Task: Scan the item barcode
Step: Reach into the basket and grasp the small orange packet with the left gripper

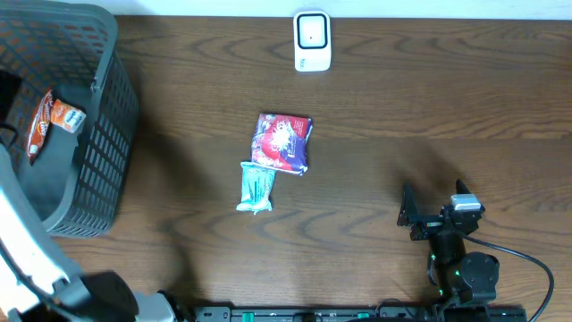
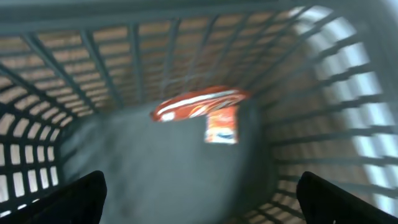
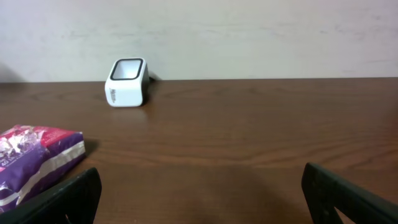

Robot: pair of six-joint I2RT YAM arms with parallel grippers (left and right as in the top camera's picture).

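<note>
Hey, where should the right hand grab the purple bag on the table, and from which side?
Probably the right edge of the purple bag, coming from the right. It lies flat, that edge is nearest the open right hand, and the teal packet crowds its near left corner.

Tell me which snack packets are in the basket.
The long red-orange packet and the small orange-and-white one: both lie inside the grey basket at the left. The purple packet and the teal packet lie out on the table.
</note>
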